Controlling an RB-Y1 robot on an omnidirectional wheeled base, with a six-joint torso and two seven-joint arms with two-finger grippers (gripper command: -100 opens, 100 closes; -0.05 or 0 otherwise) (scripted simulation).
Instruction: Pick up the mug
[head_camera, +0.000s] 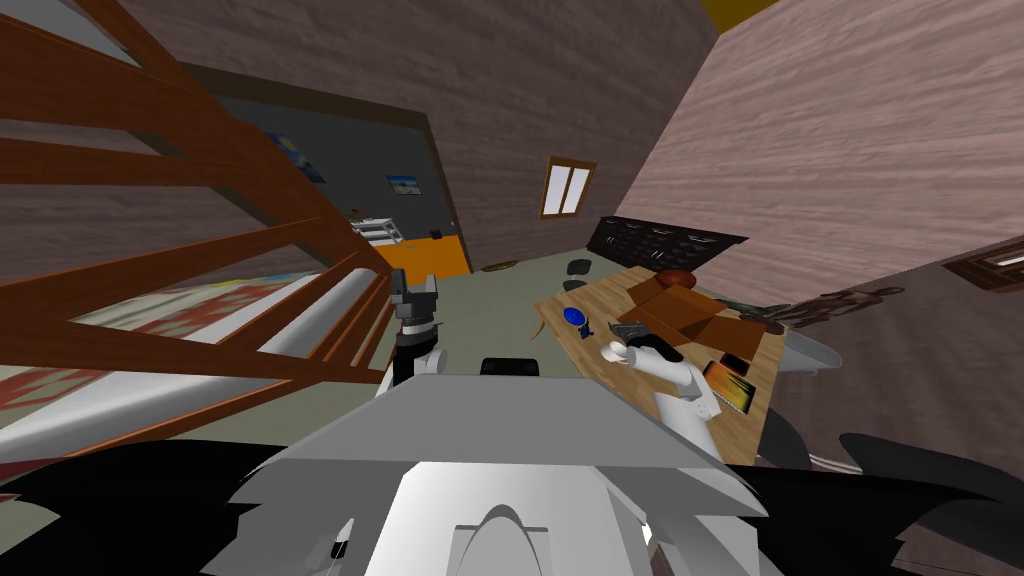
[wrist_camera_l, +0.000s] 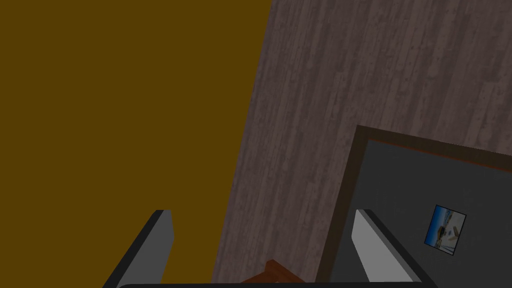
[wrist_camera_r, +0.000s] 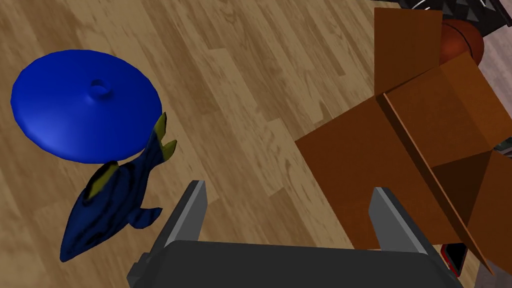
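Wood-grain table (wrist_camera_r: 260, 75) lies under the right gripper (wrist_camera_r: 287, 210), which hangs over it with both fingers spread wide and bare board and part of a box flap between them. That looks like a searching or approach pose, judged from the hand pointing down at the top rather than at any one thing. Just to the left of the fingers lies a blue and yellow fish toy (wrist_camera_r: 115, 200), its tail touching or overlapping the edge of a blue disc (wrist_camera_r: 85, 117) a little farther off. To the right stands a brown box (wrist_camera_r: 400, 165) with its flaps thrown open, close enough that the right finger sits over one flap. Any sideways sweep there would likely knock it. A dark, red-edged flat thing (wrist_camera_r: 455, 255) peeks out from under the box's near corner. Past the box sits a reddish-brown round thing (wrist_camera_r: 460, 45), near the table's far end. Which of these, if any, is the mug I cannot tell; it may be hidden behind or inside the box, so the hand probably needs to shift before closing. Off at the left, the left gripper (head_camera: 416, 285) is held upright beside a brown wooden frame (head_camera: 250, 250), fingers apart and empty, likely parked clear of the working arm.
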